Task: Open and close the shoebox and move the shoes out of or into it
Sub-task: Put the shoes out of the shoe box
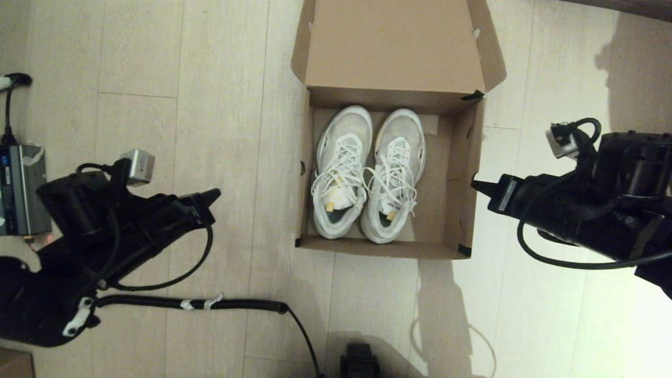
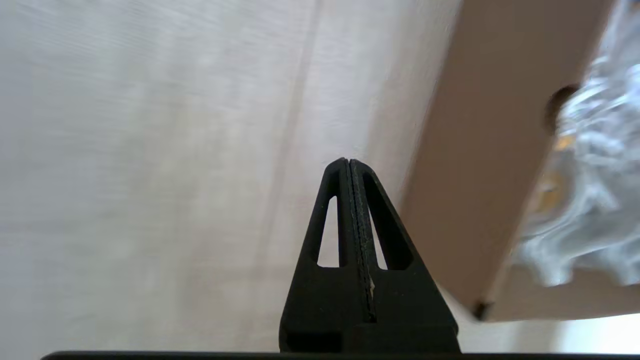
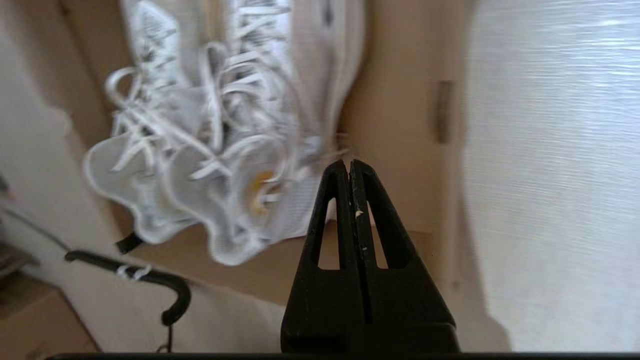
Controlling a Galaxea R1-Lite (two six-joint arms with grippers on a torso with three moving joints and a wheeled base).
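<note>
The brown cardboard shoebox (image 1: 462, 173) stands open on the floor, its flap lid (image 1: 391, 42) folded back at the far side. Both white mesh shoes (image 1: 367, 173) lie side by side inside, toes away from me, yellow-orange tags showing. My left gripper (image 1: 214, 195) is shut and empty, hovering left of the box, well apart from its left wall (image 2: 480, 165). My right gripper (image 1: 475, 185) is shut and empty, its tip at the top edge of the box's right wall. The shoes (image 3: 220, 150) take up the upper left of the right wrist view behind the shut gripper (image 3: 348, 163).
A black cable (image 1: 199, 303) runs across the floor in front of the box. A grey device (image 1: 18, 189) sits at the far left. A small black object (image 1: 359, 362) stands at the near edge. Pale wood floor surrounds the box.
</note>
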